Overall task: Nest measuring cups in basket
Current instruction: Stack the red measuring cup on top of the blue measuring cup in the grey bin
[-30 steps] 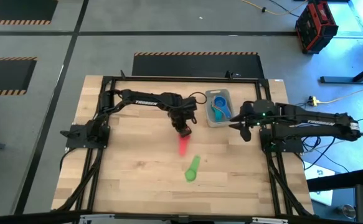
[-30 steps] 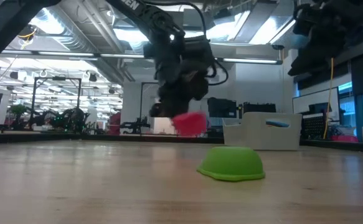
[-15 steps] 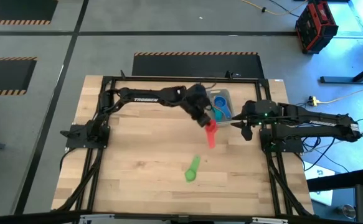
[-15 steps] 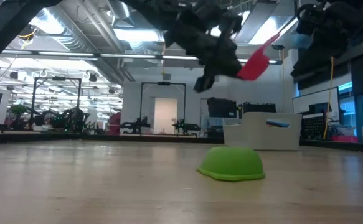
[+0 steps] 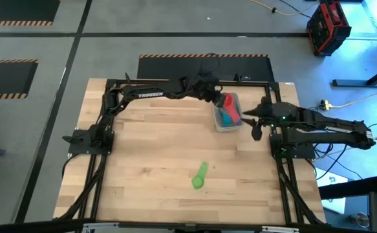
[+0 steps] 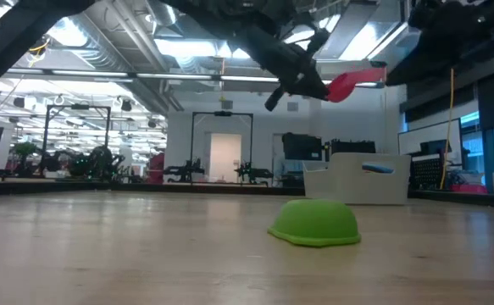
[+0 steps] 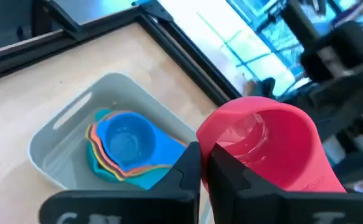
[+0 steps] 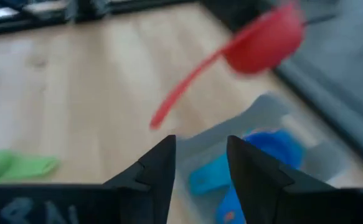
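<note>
My left gripper (image 5: 213,92) is shut on the red measuring cup (image 7: 268,146), which hangs in the air over the basket (image 5: 218,123) at the table's far right. The clear-grey basket (image 7: 63,140) holds a nested stack of cups, with a blue cup (image 7: 126,138) on top. The red cup's handle (image 8: 181,87) sticks out free. A green cup (image 6: 314,223) lies bowl-down on the table's near middle (image 5: 200,176). My right gripper (image 8: 200,158) stands open just right of the basket (image 5: 255,129), with nothing between its fingers. My left gripper pinches the red cup's bowl at its rim (image 7: 207,144) between its two fingers, on the side away from the handle. The fingers slant down from the table's left side. The cup hangs clear above the basket, its handle (image 6: 372,73) pointing away from the gripper.
A dark frame (image 5: 175,83) runs round the table's far edge and both sides. The right arm (image 5: 317,122) lies right of the basket. Open wood (image 5: 149,149) spreads over the table's left and middle.
My left gripper has risen from low over the table's middle and gone toward the far right, ending above the basket. It has tipped from pointing down to a slant and has stayed shut. The red cup went with it, lifted high.
</note>
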Action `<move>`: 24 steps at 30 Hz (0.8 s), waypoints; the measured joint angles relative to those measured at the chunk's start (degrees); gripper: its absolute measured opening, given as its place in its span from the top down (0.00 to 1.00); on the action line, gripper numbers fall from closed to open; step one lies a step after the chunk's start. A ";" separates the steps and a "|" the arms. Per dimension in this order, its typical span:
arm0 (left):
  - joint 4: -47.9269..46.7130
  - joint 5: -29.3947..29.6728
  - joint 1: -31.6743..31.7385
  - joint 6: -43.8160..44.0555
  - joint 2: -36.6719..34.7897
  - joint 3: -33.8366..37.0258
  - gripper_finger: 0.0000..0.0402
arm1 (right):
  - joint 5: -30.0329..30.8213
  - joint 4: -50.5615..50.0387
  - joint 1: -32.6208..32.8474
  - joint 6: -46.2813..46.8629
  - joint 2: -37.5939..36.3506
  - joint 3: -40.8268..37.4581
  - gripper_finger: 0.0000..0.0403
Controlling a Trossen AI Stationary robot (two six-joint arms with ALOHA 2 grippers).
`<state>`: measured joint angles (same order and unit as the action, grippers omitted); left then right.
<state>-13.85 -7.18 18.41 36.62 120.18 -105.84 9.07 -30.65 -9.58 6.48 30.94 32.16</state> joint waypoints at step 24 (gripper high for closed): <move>7.20 -1.99 0.70 5.25 11.96 0.02 0.99 | 6.12 5.68 -0.02 -5.45 -0.65 0.00 0.63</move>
<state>-6.65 -9.17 19.11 41.87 132.14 -105.82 15.19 -24.97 -9.61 1.03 30.30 32.16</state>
